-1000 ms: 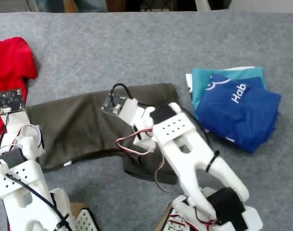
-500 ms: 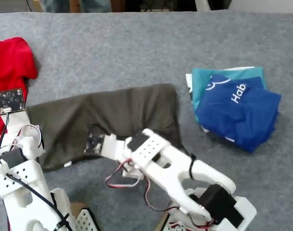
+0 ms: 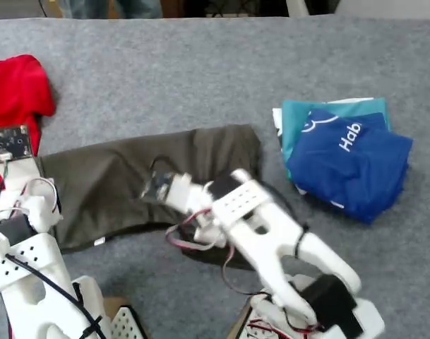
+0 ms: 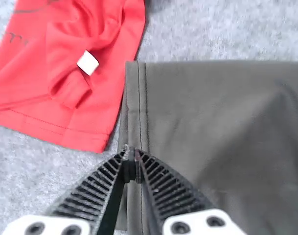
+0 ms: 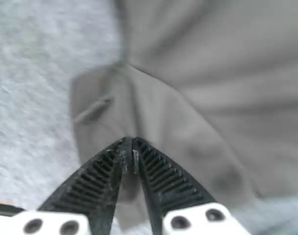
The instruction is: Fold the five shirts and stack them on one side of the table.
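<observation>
An olive shirt [image 3: 130, 180] lies spread across the middle of the grey table, with part of it folded under near the front [image 3: 204, 253]. My left gripper [image 4: 132, 160] is shut above the hem at the shirt's left edge [image 4: 134, 107], beside the red shirt [image 4: 65, 58]. My right gripper [image 5: 129, 147] is shut, its tips over a flap of the olive shirt [image 5: 153, 117]. The right arm [image 3: 246, 205] reaches over the shirt's middle in the high view. The left arm [image 3: 24, 212] stands at the table's left edge.
The red shirt [image 3: 13, 92] lies crumpled at the far left. A folded blue shirt [image 3: 356, 166] rests on a folded teal one [image 3: 299, 113] at the right. Bare grey table [image 3: 200, 63] stretches across the back.
The right arm swung from the shirt's upper middle down to its lower edge, then back a little toward the middle. The left arm shifted slightly away from the front.
</observation>
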You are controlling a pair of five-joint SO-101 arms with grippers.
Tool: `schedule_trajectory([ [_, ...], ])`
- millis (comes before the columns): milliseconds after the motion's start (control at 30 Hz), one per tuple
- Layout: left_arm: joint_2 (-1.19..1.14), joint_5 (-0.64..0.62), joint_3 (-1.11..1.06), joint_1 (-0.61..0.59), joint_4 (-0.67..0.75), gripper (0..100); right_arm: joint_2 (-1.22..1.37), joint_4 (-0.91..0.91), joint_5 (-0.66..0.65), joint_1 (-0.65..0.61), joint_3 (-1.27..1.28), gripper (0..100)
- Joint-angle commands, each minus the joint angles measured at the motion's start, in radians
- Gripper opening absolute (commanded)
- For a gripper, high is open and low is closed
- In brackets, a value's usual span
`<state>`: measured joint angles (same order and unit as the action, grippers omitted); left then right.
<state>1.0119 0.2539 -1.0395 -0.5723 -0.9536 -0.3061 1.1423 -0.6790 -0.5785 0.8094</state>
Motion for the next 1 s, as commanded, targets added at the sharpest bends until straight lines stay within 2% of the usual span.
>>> schedule_trajectory([
  [0, -0.003, -0.011, 0.117, 0.025, -0.029, 3, -0.097, 0.098, -0.044, 0.097, -0.157, 1.4],
  [167, -0.222, -0.015, 0.211, 0.070, -0.048, 3, -0.122, 0.152, -0.063, 0.161, -0.315, 1.4],
  [433, -0.718, -0.064, 0.544, 0.071, -0.149, 3, 0.004, 0.100, -0.057, 0.189, -0.432, 1.4],
  [633, -0.988, -0.064, 0.684, 0.022, -0.147, 3, 0.285, 0.003, -0.057, 0.288, -0.565, 1.4],
  [833, -1.183, -0.054, 0.814, -0.044, -0.048, 3, 0.588, 0.008, 0.015, 0.381, -0.812, 1.4],
  [967, -1.321, 0.009, 0.941, -0.051, -0.081, 3, 0.710, 0.057, 0.028, 0.402, -0.957, 1.4],
])
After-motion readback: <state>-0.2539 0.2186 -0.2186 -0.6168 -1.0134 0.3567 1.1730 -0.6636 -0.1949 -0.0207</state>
